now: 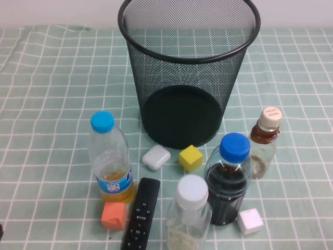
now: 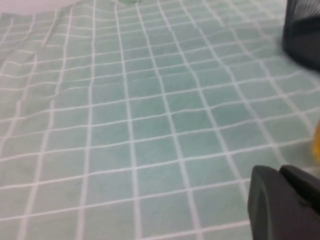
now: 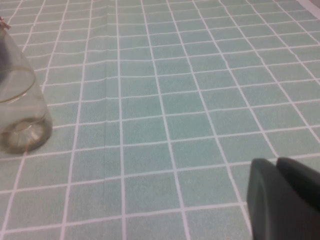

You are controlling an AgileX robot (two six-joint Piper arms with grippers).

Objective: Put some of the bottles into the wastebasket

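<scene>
- Two target bottles upright on the worktop (image 1: 41, 78): white-capped bottle (image 1: 189, 216) nearest the robot, beige-capped bottle (image 1: 264, 140) to the right, near the wastebasket (image 1: 188, 67).
- Standing free, untouched, with caps up for an easy side grasp.
- Wastebasket open-mouthed behind them, ready to receive.
- Left end effector (image 2: 285, 202) over bare cloth, holding nothing; fully closed.
- Right end effector (image 3: 282, 197) also closed and empty, beside a clear bottle base (image 3: 20, 107).

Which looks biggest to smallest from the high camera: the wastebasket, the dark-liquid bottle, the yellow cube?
1. Wastebasket, far the largest.
2. Dark-liquid bottle.
3. Yellow cube.
The bottle stands nearer the camera, yet the order holds.
Neither the left gripper nor the right gripper touches them.
</scene>
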